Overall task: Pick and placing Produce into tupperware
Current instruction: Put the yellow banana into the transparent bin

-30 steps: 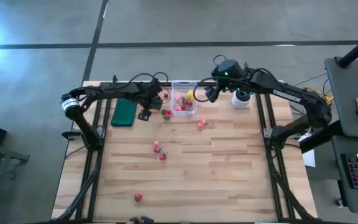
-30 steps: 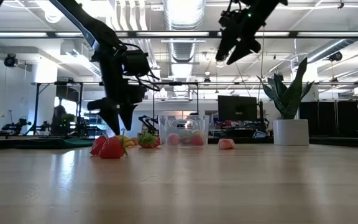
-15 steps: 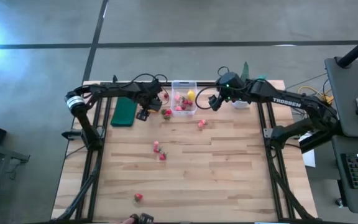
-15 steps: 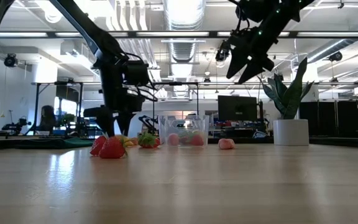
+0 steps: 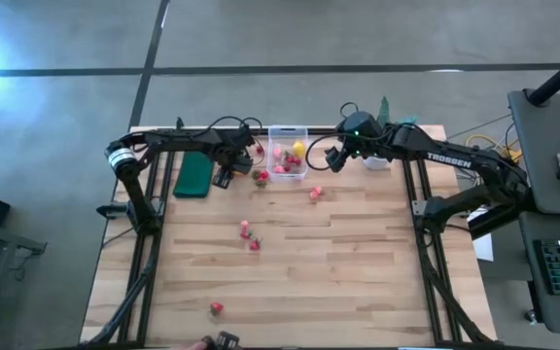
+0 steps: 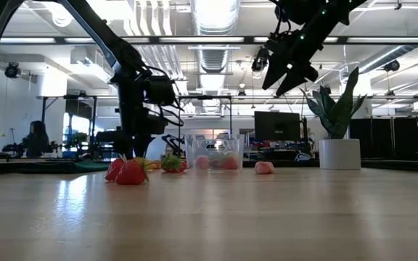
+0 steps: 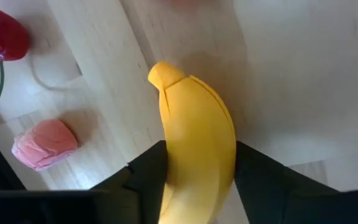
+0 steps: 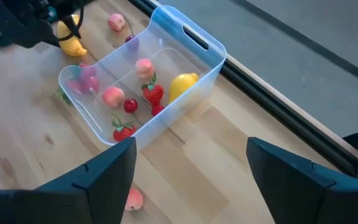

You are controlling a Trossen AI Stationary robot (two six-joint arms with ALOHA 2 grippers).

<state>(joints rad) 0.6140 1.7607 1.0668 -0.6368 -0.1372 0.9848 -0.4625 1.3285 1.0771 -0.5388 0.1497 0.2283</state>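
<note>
Left hand (image 7: 194, 186) now clenched on banana (image 7: 194, 143); right hand (image 8: 191, 180) stays released

White lettering "TROSSEN" along the right arm (image 5: 447, 156) in the high view, no other readable text, label, number or sign on the desk, the box or the room behind
</note>
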